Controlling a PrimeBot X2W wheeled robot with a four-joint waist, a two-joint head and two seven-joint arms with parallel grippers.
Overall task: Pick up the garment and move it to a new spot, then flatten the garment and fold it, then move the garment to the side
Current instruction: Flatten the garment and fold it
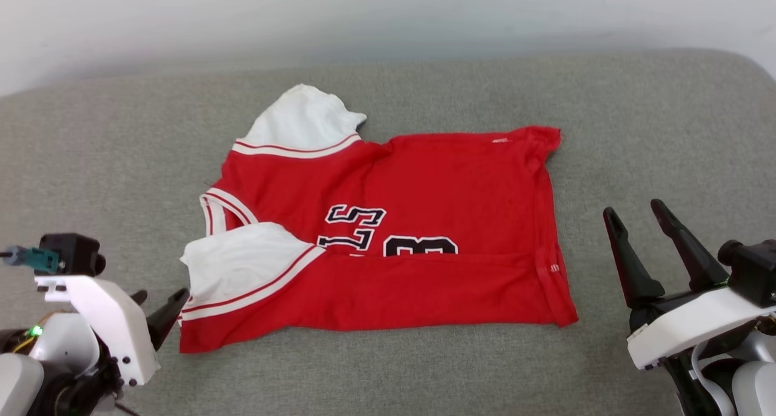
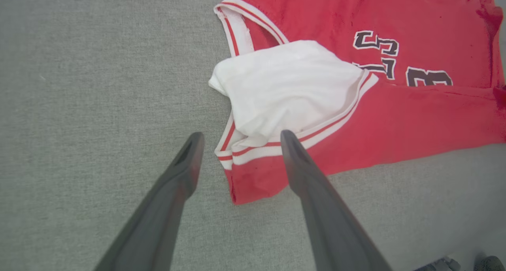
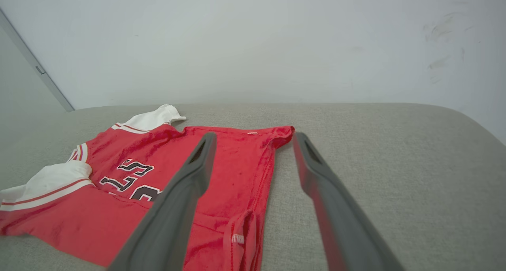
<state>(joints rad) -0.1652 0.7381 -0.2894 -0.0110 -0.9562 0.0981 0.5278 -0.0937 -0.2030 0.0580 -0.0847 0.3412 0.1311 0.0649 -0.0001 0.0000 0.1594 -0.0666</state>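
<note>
Wide grey padded surface [image 1: 109, 137] w/ pale wall [image 1: 388, 10] behind. The garment [image 1: 424, 179] lies mid-surface, neck toward robot's left. Its near long edge is folded up over the lettering, w/ one white sleeve on top and the other poking out at the back. R gripper [image 1: 633, 208] sits beside the hem end, fingers apart, empty. L gripper [image 2: 241, 136] fingers are also apart, straddling the near sleeve corner; well above it, not touching.

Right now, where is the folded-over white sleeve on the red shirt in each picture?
Head view: the folded white sleeve lies at the lower left, on the garment's near side.
Left wrist view: sleeve in the upper middle.
Right wrist view: sleeve at the far left, low.
Shared landmark: the black lettering, to the sleeve's right in every view.
</note>
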